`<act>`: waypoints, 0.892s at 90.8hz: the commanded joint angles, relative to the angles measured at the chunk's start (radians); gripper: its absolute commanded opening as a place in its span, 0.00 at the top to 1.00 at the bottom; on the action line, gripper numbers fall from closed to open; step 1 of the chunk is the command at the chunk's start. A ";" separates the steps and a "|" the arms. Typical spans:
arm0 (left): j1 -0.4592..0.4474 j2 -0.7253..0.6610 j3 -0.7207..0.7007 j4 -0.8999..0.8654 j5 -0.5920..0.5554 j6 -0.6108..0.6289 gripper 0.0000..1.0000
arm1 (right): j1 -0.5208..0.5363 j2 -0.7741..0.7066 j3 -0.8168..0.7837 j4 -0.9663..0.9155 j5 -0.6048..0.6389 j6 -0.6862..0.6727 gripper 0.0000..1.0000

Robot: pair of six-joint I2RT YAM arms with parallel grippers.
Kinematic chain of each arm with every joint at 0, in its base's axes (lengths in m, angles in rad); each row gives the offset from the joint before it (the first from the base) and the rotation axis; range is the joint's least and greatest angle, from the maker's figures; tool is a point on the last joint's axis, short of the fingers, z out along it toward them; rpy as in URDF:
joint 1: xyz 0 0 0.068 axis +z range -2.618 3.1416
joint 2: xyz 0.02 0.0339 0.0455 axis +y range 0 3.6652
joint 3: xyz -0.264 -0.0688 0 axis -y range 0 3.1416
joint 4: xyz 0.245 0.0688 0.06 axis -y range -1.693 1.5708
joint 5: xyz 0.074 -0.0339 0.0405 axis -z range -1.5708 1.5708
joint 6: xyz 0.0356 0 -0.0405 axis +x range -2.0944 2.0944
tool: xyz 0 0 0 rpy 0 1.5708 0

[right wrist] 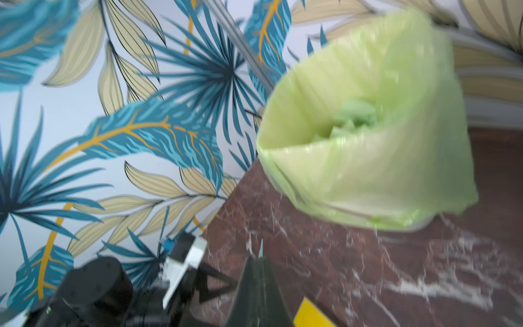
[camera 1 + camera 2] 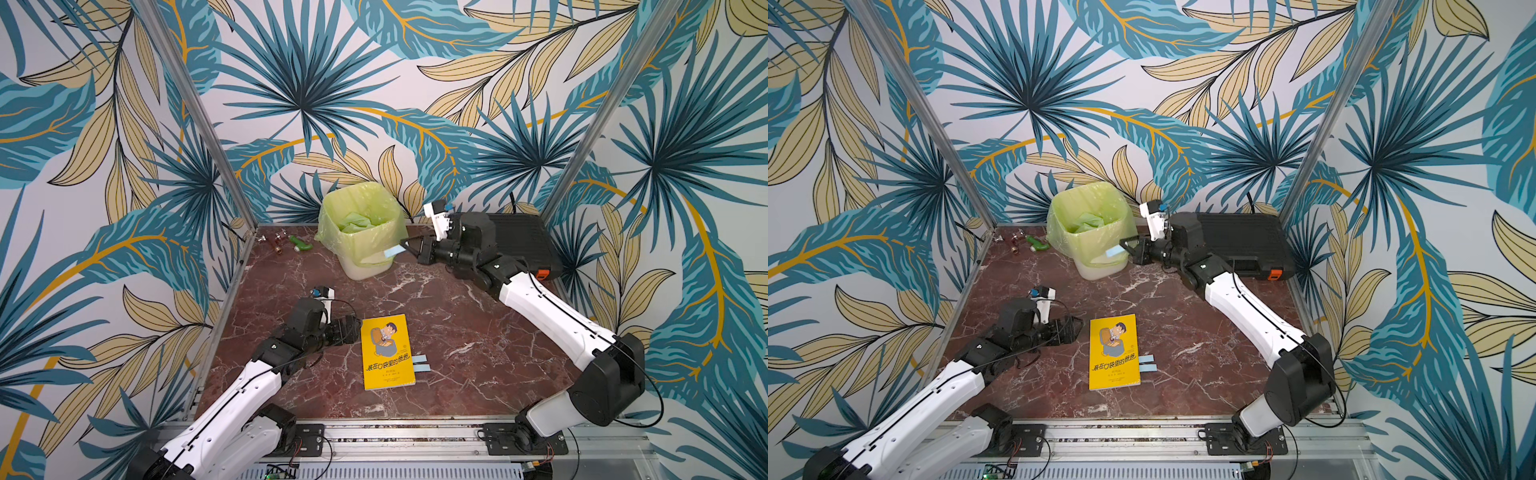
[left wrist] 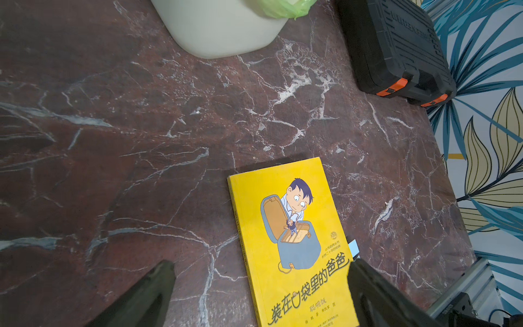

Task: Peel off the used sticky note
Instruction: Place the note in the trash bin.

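right gripper jaws together, clamped on one end of a light blue sticky note, rest of the strip pointing at the bin
note is in the air, just beside the side of the white bin with the green liner, outside it, not over the opening; height against the rim I can't tell
right wrist view is blurred: note seen edge-on poking past the closed fingertips, bin mouth ahead
left gripper jaws wide apart, holding nothing, well above the marble table near the spine edge of the yellow book; not touching it
book lies flat, closed, cover up, mid-table
two more blue sticky tabs stick out of its page edge, the side away from the left gripper
black tool case back right behind the right arm; small metal fittings and a green piece in the back left corner
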 commanded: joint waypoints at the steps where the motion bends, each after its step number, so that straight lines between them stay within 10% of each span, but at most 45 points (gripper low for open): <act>1: -0.003 -0.007 -0.008 -0.026 -0.031 0.008 0.00 | -0.001 0.097 0.142 -0.005 0.074 -0.040 1.00; 44: -0.004 -0.034 -0.029 -0.048 -0.042 0.003 0.00 | -0.003 0.591 0.749 -0.166 0.185 -0.047 0.97; 81: -0.005 0.005 -0.045 0.013 -0.023 -0.001 0.00 | -0.002 0.491 0.686 -0.348 0.181 -0.124 0.59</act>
